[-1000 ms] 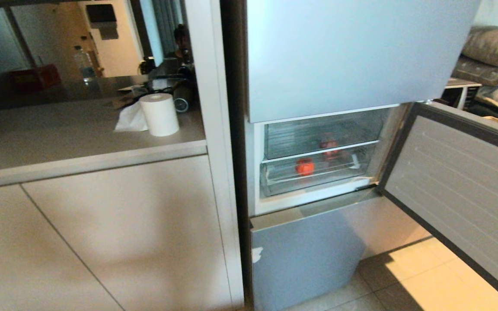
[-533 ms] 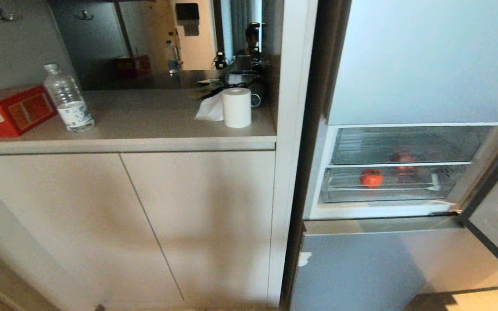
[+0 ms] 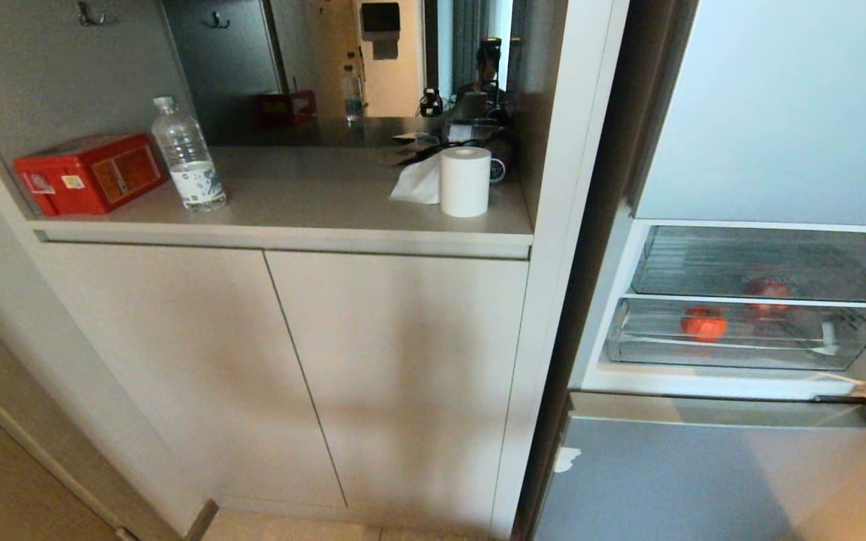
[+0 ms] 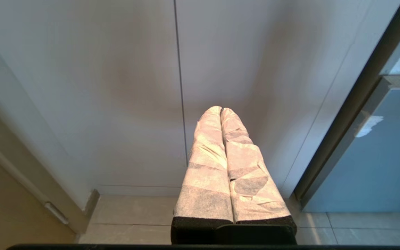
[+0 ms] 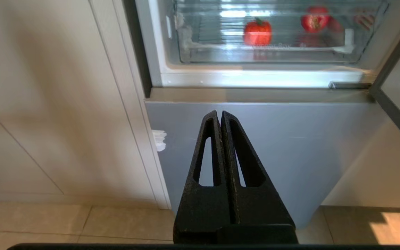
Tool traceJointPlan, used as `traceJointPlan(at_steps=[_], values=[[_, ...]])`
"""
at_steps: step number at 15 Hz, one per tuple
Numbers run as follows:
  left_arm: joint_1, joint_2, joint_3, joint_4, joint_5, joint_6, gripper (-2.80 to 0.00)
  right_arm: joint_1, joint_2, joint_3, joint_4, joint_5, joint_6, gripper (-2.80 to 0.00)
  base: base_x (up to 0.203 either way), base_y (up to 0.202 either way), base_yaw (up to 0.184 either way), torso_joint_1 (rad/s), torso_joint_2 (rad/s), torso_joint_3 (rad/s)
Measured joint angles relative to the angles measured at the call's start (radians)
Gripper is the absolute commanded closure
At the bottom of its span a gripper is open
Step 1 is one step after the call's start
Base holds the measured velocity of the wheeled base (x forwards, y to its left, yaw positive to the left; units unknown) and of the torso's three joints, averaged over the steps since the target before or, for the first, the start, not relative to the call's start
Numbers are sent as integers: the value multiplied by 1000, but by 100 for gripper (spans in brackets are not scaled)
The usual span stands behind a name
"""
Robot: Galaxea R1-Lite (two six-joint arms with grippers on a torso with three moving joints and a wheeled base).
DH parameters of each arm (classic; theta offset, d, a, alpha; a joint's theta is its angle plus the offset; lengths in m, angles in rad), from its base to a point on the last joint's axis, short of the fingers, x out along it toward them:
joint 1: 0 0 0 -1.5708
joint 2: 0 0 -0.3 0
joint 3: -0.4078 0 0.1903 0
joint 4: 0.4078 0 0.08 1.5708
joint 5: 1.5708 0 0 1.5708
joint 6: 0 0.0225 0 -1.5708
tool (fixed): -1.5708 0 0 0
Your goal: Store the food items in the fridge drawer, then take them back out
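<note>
Fridge (image 3: pixel 771 113) middle door open; fridge drawer (image 5: pixel 269 52) pushed in, long axis running across the opening, front wall facing outward. Two red food items (image 5: pixel 257 32) inside, one nearer the front, one further back toward the hinge side; both roundish, no clear long axis. Right hand (image 5: pixel 221 116) closed, empty, pointing at the lower door panel, drawer above and ahead; judged the nearer. Left hand (image 4: pixel 220 111) closed, empty, facing the beige cabinets (image 4: pixel 116 86).

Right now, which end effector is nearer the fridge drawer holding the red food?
Right. The right end effector points at the fridge's lower door panel, just below the fridge drawer. The left end effector faces the beige cabinet doors beside the fridge.
</note>
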Motion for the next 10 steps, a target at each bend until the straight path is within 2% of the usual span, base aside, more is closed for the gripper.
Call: traceJointPlan(at_steps=[10], values=[[0, 0, 0, 0, 0, 0, 0, 1, 0, 0, 0, 0, 0, 0, 0, 0, 0, -155, 319, 163]])
